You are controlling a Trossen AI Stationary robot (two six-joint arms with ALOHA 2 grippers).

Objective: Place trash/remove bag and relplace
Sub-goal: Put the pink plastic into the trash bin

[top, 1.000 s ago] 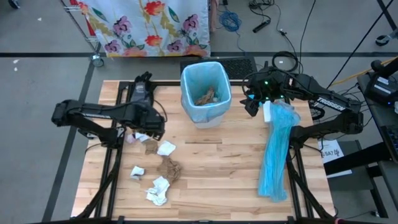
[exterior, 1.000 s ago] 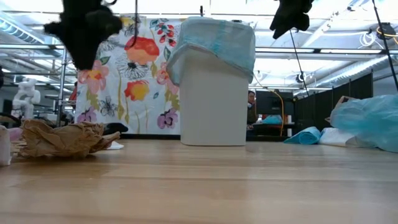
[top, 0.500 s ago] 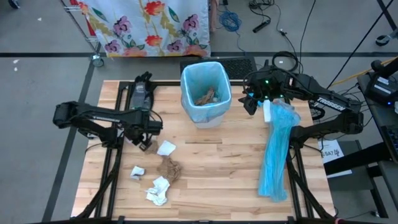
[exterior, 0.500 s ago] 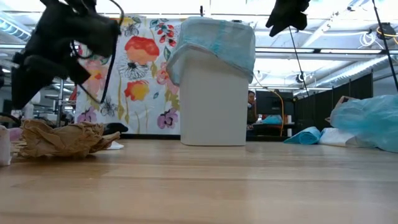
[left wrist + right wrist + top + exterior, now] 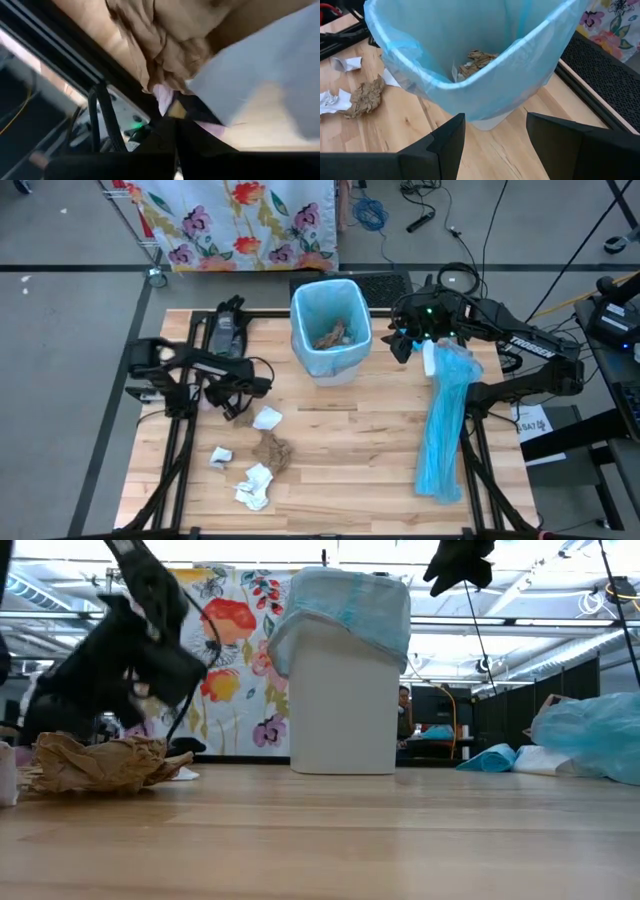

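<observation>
Left gripper closed beside brown paper wad; bin lined and partly filled.

Nearest, loose trash [image 5: 262,470] lies on the table [image 5: 350,470]. Beyond it, the left gripper [image 5: 238,408] sits low with jaws shut beside a brown paper wad [image 5: 165,55]. Farther back, the white bin [image 5: 331,330] holds scraps inside its blue liner [image 5: 485,90]; the right gripper [image 5: 402,345] hovers beside it, jaws half open.

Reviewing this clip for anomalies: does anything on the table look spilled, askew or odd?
Crumpled paper wads lie scattered on the table left of the lined bin, and a long blue plastic strip sprawls along its right side. The bin stands upright; nothing looks damaged.
</observation>
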